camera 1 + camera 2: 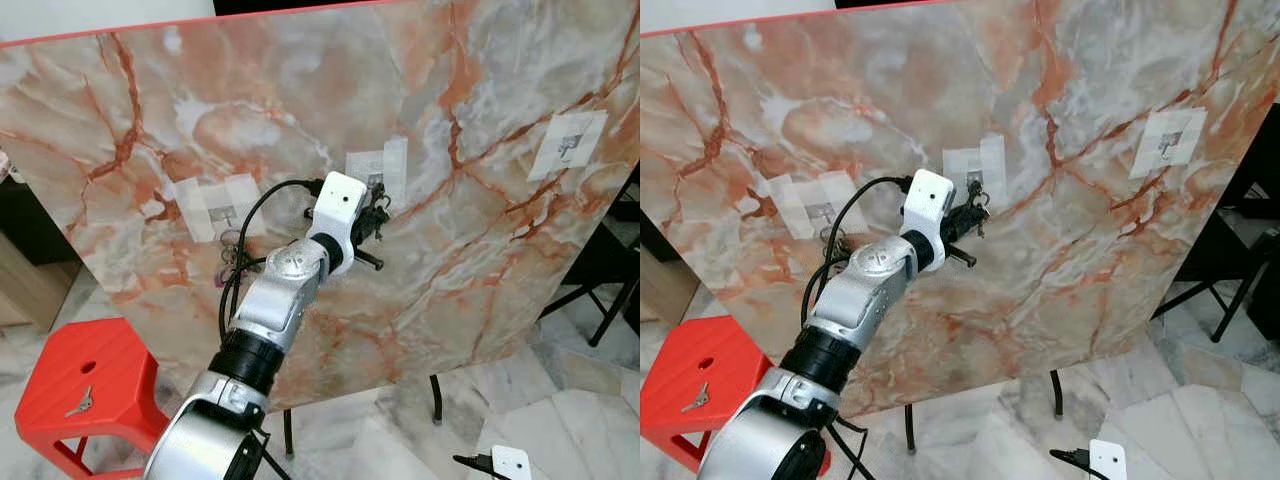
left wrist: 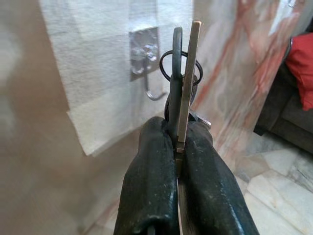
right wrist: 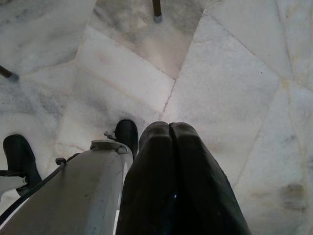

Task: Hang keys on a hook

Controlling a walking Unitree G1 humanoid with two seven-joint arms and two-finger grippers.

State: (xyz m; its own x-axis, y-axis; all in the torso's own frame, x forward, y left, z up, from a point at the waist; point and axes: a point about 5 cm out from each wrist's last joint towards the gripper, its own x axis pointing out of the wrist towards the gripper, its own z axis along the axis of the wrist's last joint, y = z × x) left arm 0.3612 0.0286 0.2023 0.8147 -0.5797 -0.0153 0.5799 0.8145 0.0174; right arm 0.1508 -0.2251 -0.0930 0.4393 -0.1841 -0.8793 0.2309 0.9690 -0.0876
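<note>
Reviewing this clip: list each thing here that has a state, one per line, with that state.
keys: pinched in the left gripper, not yet on a hook
left gripper: shut on the keys
middle hook: empty
left hook: holds a dark key ring
right gripper: shut, empty
spare key: lying on red stool

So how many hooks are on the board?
3: left hook with keys already hanging, middle hook in front of the left gripper, right hook bare.

A marble-patterned board [image 1: 480,250] leans across the view; pale marble floor tiles [image 3: 230,73] below; a red stool [image 1: 95,385] stands at the left.
</note>
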